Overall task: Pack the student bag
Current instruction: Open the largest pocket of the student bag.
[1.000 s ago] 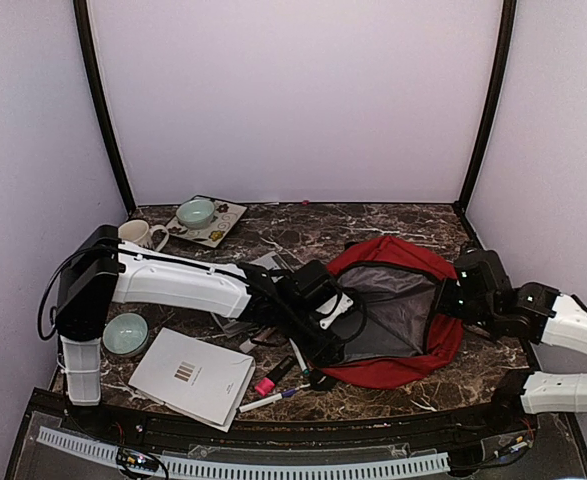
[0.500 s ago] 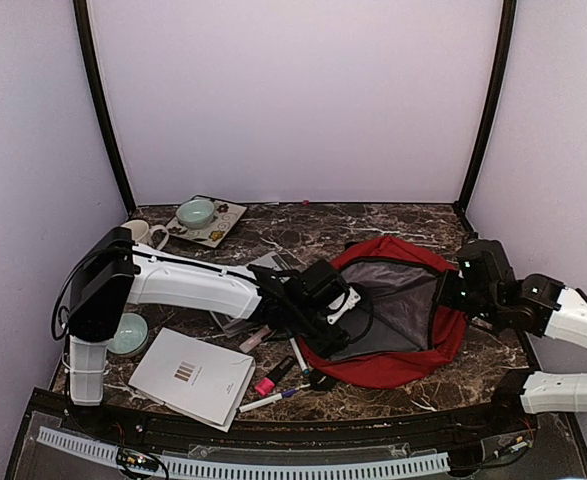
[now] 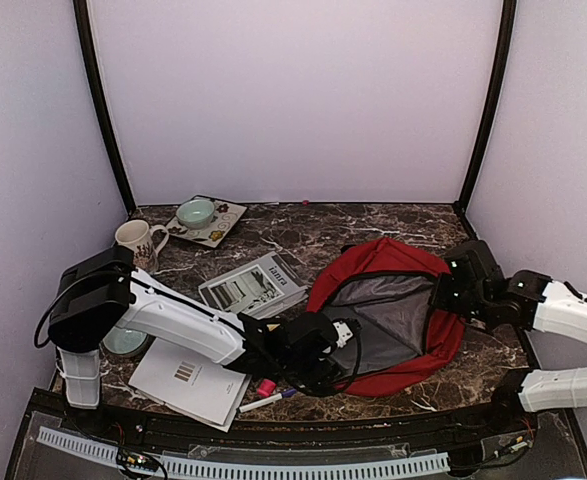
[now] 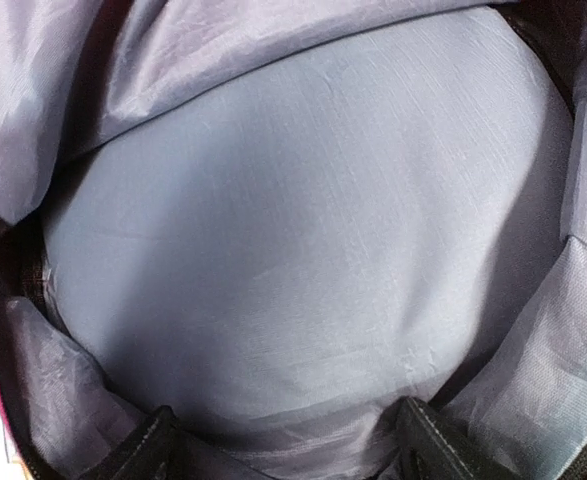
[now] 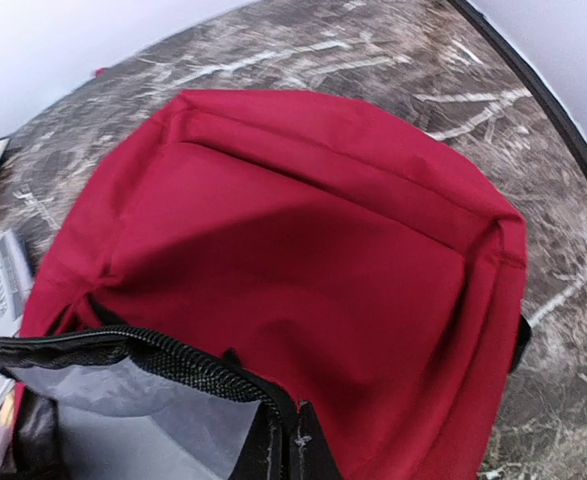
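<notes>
- Toward the right side of the marble table [image 3: 353, 225], the student bag [image 3: 398, 262] lies flat. Its main zip mouth gapes toward the left arm, grey lining showing.
- The right gripper [image 5: 291, 440] is clenched on the bag's zip edge, propping the mouth up.
- The left gripper [image 3: 331, 362] sits right at the mouth, fingers spread, grasping nothing.
- Its camera sees only bare lining, so the bag looks empty so far.
- My read: loading step, pretty early. The next move probably means fetching something nearby, like the booklet [image 3: 253, 285], white notebook [image 3: 193, 378] or pens [image 3: 273, 395].
- The teal bowl [image 3: 196, 212] on the tray [image 3: 223, 232] looks empty. Can't tell about the mug [image 3: 138, 240].
</notes>
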Action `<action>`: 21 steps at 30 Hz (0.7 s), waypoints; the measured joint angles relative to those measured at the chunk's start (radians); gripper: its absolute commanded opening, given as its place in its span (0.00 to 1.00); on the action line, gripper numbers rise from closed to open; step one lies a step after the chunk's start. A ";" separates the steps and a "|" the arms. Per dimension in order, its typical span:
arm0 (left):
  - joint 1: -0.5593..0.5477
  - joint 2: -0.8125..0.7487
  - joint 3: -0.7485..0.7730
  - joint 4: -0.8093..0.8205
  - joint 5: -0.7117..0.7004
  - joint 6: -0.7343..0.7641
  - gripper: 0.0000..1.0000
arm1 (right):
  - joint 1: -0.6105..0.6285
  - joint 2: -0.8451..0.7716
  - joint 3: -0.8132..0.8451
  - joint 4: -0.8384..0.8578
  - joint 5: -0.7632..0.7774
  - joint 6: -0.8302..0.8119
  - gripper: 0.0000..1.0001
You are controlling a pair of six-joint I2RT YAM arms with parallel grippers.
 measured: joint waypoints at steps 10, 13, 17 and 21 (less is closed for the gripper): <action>-0.007 -0.019 -0.011 0.012 -0.062 0.032 0.86 | -0.114 0.190 0.002 -0.010 -0.077 0.021 0.00; -0.008 -0.026 0.013 -0.019 -0.077 0.069 0.89 | -0.116 0.193 0.001 0.032 -0.132 -0.013 0.04; -0.008 -0.034 0.065 -0.070 -0.074 0.106 0.90 | -0.116 0.179 0.002 0.058 -0.174 -0.059 0.20; -0.008 -0.068 0.106 -0.117 -0.077 0.123 0.91 | -0.117 0.153 0.019 0.040 -0.187 -0.095 0.58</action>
